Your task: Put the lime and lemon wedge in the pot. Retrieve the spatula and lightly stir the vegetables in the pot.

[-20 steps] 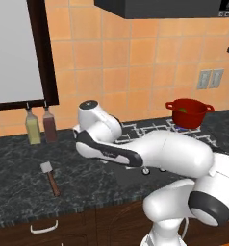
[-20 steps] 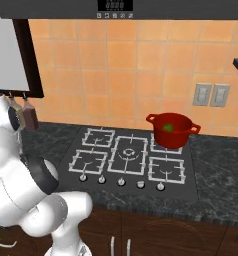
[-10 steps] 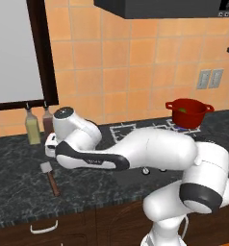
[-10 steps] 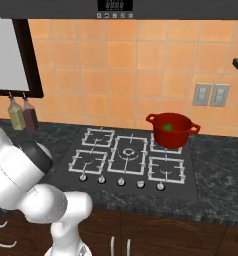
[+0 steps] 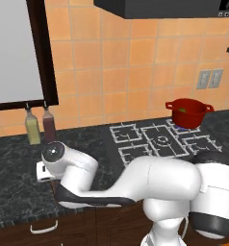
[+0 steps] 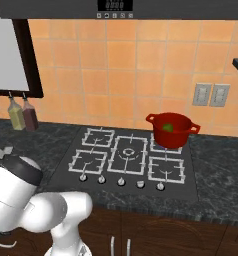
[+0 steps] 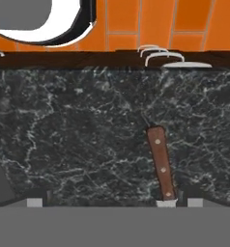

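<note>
The gripper point(image 7: 109, 202) hangs over the dark counter with its 2 jaws spread wide and nothing between them; only the small fingertips point(image 7: 35, 202) peek up at the bottom of the hand view. Just ahead of it, slightly toward the right-hand tip, lies the spatula point(image 7: 162, 166): a straight brown wooden handle with 3 pale rivets, its near end reaching down almost level with the tips, its blade end not visible from here. It rests flat on the counter point(image 7: 78, 135), a glossy black stone veined with white. Well away from the gripper, across the hob at its far right burner, stands the pot point(image 6: 171, 129), round, deep and red with 2 small loop handles. A small green piece, the lime point(image 6: 167, 128), shows inside it; whether the lemon wedge lies there too is too small to tell. So the loading step looks done or nearly so, and what is left is to close on the spatula, carry it to the pot and stir the vegetables lightly.
</note>
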